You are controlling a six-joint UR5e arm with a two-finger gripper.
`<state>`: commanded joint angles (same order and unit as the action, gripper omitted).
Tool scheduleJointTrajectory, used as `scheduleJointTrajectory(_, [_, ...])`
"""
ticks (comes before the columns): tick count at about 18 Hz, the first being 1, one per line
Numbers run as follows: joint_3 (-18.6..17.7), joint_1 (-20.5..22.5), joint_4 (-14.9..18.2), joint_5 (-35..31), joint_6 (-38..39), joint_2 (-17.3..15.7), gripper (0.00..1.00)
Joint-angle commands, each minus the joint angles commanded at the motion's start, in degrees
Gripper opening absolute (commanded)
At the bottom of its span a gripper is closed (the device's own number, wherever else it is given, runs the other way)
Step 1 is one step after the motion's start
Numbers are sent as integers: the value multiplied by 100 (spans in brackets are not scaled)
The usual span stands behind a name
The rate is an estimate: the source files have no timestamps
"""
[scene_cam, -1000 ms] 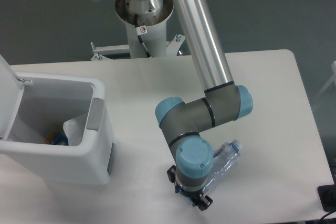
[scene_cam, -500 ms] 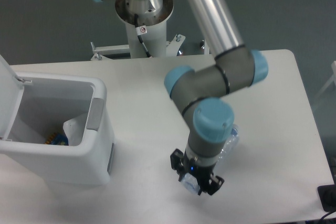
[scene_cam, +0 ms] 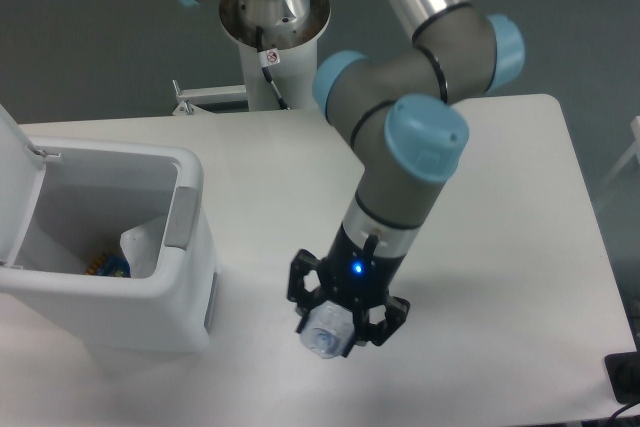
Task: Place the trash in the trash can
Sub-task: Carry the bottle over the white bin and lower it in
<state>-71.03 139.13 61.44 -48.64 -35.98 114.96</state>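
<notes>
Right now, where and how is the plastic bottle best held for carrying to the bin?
Probably as it is: the gripper comes from above with fingers on opposite sides of the crushed bottle, which points endwise at the camera. The narrow, flattened body fits between them; only its rounded end shows.

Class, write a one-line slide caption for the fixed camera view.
Gripper carries a crushed plastic bottle toward the open trash can.
</notes>
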Motion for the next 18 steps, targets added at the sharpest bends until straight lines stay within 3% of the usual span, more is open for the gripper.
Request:
scheduleJointTrajectory(4, [405, 114, -9, 836, 687, -79, 38])
scheduleJointTrajectory(7, [537, 219, -140, 1845, 1056, -141, 37])
scheduleJointTrajectory(12, [547, 281, -202, 3200, 1207, -360, 38])
scheduleJointTrajectory(18, [336, -34, -202, 3790, 1269, -651, 39])
